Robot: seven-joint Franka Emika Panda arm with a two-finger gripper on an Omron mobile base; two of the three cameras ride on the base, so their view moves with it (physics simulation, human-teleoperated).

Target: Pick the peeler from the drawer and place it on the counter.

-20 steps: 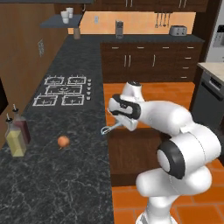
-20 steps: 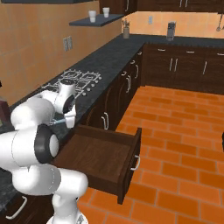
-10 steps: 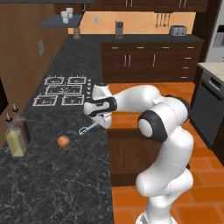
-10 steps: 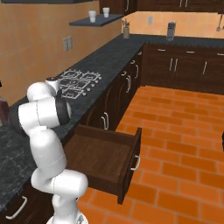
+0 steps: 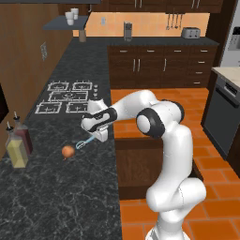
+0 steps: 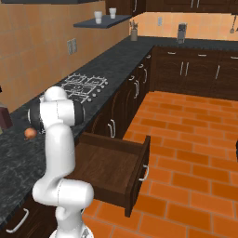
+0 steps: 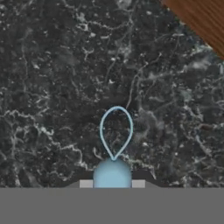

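Currently the pincer [image 5: 92, 139] pinches the peeler [image 5: 84, 143], its wire loop just ahead over the counter [image 5: 61, 197]. An orange [image 5: 68, 151] lies near in the left base view; the open drawer [image 6: 116, 169] appears in the right base view.

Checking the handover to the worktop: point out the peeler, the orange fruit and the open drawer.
peeler [image 7: 114, 131], hand view, its wire loop head.
orange fruit [image 5: 68, 151], left base view, middle of its round body.
drawer [image 6: 137, 173], right base view, its front panel.
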